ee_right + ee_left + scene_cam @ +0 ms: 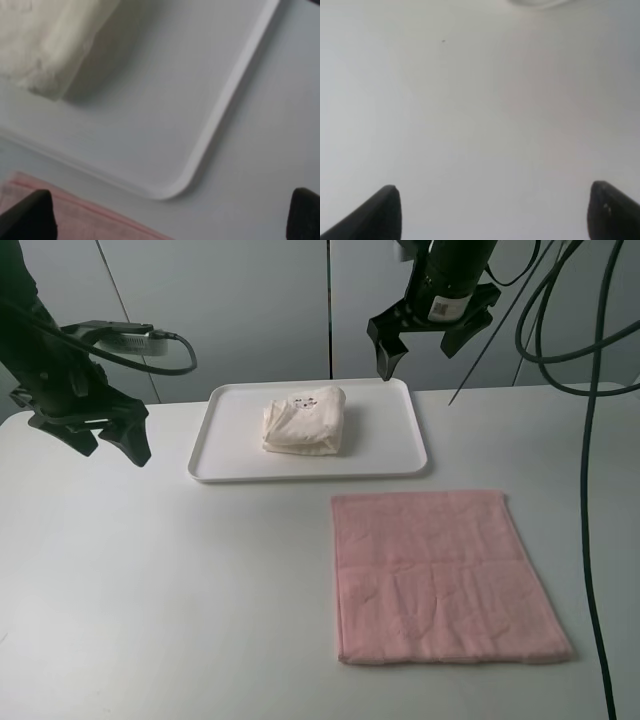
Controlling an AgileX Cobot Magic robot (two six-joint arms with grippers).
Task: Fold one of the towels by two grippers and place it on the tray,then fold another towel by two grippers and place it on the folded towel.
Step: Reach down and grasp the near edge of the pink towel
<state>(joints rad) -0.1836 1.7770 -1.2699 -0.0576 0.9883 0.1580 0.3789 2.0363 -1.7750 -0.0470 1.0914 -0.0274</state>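
The cream towel (303,420) lies folded into a small bundle on the white tray (400,455) at the back middle of the table. In front of the tray and to its right, the pink towel (440,575) is spread flat. My right gripper (420,350) hangs open and empty above the tray's far right corner. Its wrist view shows the folded cream towel (45,40), the tray's rounded corner (225,100) and an edge of the pink towel (85,220) between the spread fingers (30,217). My left gripper (112,448) hovers open and empty left of the tray.
Bare white table (480,115) fills the left wrist view, with the left gripper (495,215) spread over it. Black cables (590,440) hang down at the right side. A pale wall stands behind the table.
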